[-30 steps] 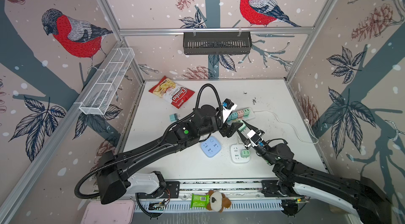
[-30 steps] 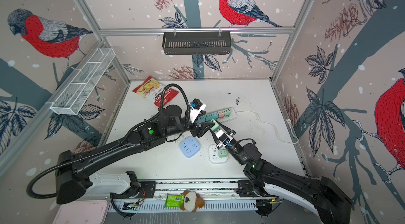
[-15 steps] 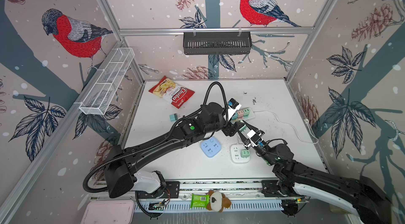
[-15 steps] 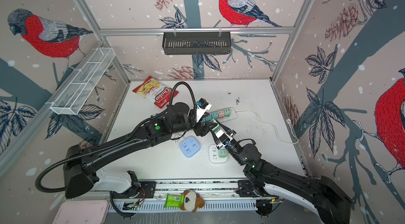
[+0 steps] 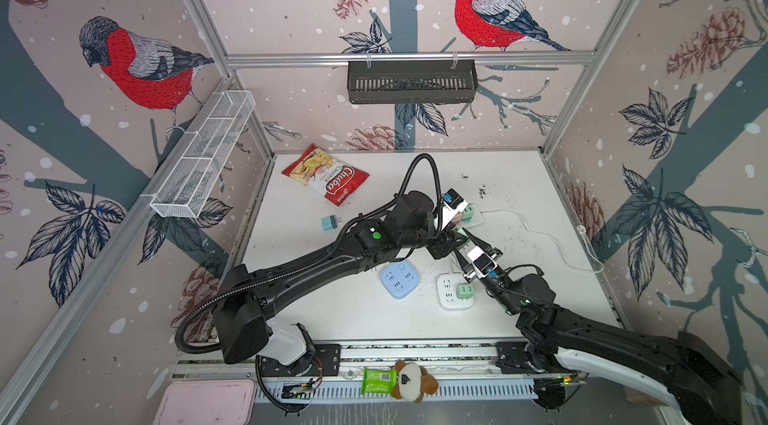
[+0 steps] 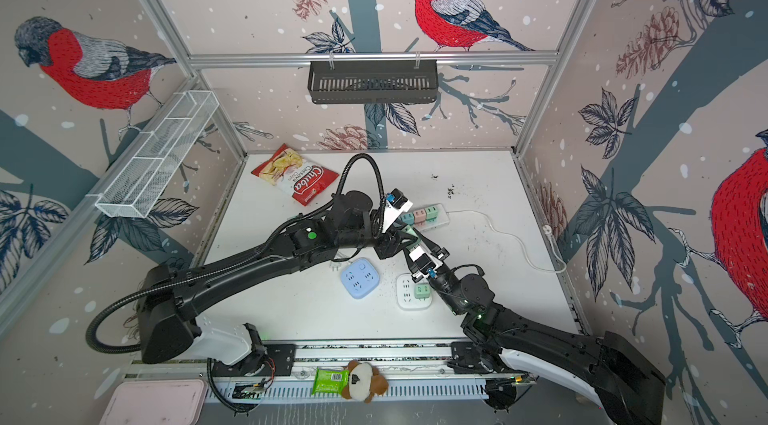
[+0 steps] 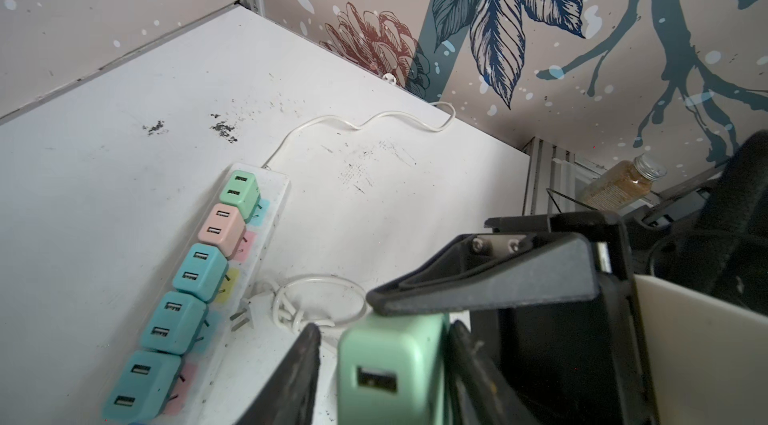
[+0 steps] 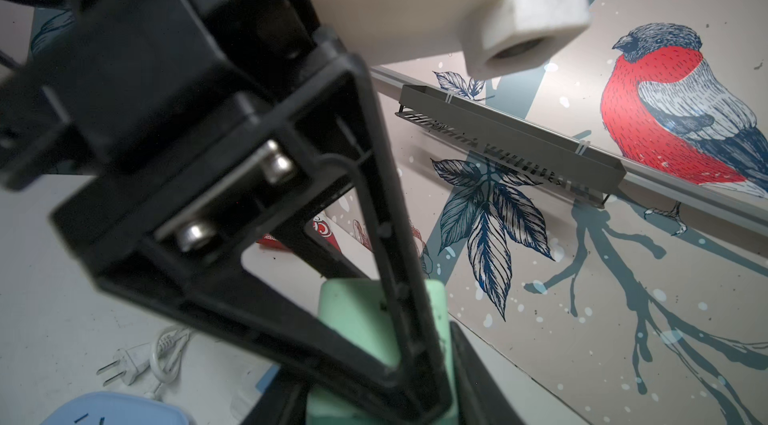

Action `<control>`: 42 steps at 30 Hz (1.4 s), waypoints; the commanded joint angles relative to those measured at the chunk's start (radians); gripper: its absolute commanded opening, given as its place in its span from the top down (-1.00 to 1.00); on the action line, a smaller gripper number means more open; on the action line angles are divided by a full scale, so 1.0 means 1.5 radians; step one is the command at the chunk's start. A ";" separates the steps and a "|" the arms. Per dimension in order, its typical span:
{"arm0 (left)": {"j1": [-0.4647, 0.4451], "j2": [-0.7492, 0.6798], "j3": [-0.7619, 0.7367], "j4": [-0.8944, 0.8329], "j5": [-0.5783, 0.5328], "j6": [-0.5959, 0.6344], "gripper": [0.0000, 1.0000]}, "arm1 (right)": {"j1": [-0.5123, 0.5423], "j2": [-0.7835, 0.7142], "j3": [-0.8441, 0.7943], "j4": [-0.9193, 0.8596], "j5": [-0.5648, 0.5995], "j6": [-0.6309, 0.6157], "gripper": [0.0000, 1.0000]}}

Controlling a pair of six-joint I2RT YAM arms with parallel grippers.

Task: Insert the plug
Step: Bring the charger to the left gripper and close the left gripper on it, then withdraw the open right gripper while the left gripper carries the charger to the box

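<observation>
The mint plug (image 7: 390, 369) hangs high above the middle of the desk (image 5: 519, 194), and my right claw (image 5: 462, 241) is clenched on it. My left claw (image 7: 384, 333) straddles the same plug. One pad lies against its side, while a thin sliver of desk shows between the other pad and the plastic, so I cannot tell whether that claw has a bite. I judge the plug light and stiff, a small hard cube with smooth, rounded sides that could slip or twist under a loose pinch. Its prongs are hidden from me, and I expect them to be thin and easy to bend. I would hold it square across two flat opposite sides, near mid-body, leaving the prong face free and keeping my pads off the corners. In both top views the power strip (image 7: 272, 211) lies at one o'clock from my claws, and every socket I can see on it is filled. The blue socket block (image 5: 399, 279) sits at eight o'clock with its face bare. The white socket block (image 5: 446, 298) at six o'clock already carries one plug.
</observation>
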 commanded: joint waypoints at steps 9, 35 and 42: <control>-0.001 -0.011 0.001 -0.003 -0.052 0.026 0.98 | -0.002 -0.015 0.015 0.009 -0.002 0.046 -0.25; 0.106 -0.110 -0.161 0.078 -0.071 0.241 1.00 | -0.014 -0.229 0.152 -0.285 0.024 0.489 -0.97; 0.094 -0.050 -0.132 0.043 -0.014 0.313 1.00 | -0.019 -0.284 0.132 -0.288 0.091 0.475 -0.99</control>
